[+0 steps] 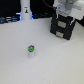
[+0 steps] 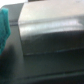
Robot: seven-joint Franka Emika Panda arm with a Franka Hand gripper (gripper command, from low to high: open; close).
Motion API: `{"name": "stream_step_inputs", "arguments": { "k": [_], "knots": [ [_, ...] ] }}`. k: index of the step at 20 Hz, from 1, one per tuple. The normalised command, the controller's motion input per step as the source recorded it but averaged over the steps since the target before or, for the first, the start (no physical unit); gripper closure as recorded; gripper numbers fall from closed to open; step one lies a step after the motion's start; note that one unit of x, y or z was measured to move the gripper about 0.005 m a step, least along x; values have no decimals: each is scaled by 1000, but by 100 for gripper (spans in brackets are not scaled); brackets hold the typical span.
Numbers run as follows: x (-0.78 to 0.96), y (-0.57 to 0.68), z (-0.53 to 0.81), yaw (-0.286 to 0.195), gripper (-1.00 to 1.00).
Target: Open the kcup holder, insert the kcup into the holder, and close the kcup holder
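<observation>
The kcup holder (image 1: pixel 62 27) is a black boxy unit with pale rectangular marks on its front, standing at the back on the exterior view's right. Its drawer looks shut. The kcup (image 1: pixel 31 49), a tiny cup with a green top, stands alone on the white table, well away from the holder toward the exterior view's left. My gripper (image 1: pixel 64 17) hangs just above the holder's top, and blur hides its fingers. The wrist view is filled by a pale metallic plate on the holder's dark body (image 2: pixel 50 35), seen from close; the kcup is out of that view.
A white bottle-like post (image 1: pixel 25 11) stands at the back on the exterior view's left, with dark clutter behind it. The white table (image 1: pixel 45 65) spreads between the kcup and the holder. A teal shape (image 2: pixel 4 27) shows at the wrist view's edge.
</observation>
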Motion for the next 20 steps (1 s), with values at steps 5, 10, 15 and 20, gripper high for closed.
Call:
{"name": "stream_step_inputs", "arguments": {
  "k": [5,10,15,20],
  "knots": [
    [-217,29,-171,-2,100],
    [3,-15,-9,-15,100],
    [15,-14,-5,-11,100],
    [90,-40,-9,-16,100]
  ]
}}
